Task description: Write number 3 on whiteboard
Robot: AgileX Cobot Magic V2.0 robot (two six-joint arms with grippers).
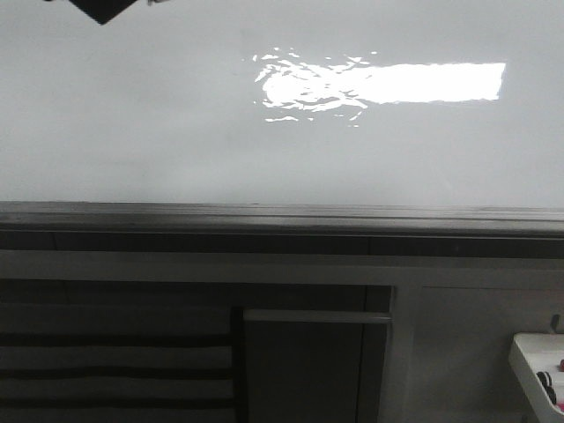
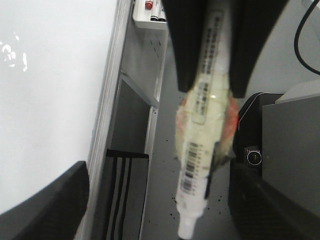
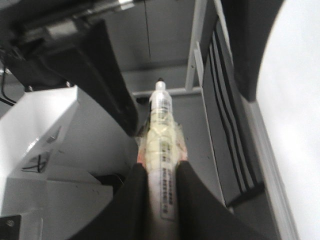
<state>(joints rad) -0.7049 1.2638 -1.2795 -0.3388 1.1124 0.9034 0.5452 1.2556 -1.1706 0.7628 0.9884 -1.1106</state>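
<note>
1. The large glossy pale grey-white whiteboard with a grey metal frame edge [image 1: 176, 132] fills the upper part of the front view; a bright rectangular light reflection [image 1: 414, 82] lies on it, right of centre.
2. No dark marker strokes of a number 3 can be made out on the whiteboard; glare may hide faint lines, so this cannot be told for certain.
3. In the left wrist view, the left pincer [image 2: 207, 75] is seen open around a white cylindrical marker wrapped in yellowish tape [image 2: 202, 150]. The marker's long axis runs roughly parallel to the whiteboard's frame edge, its capless tip pointing towards the pincer, well apart from the board face.
4. In the right wrist view, the right pincer [image 3: 162, 175] is clenched on the same white taped marker [image 3: 161, 130], dark tip outward, beside the whiteboard's frame and not touching it.
5. Which arm is nearer to the whiteboard cannot be judged; the marker is held off it, below its frame.
6. The coming move is judged to turn on swinging a marker tip towards the board face.
7. Beside the whiteboard's frame, a small white tray [image 2: 150, 15] holds a few dark and red pens.
</note>
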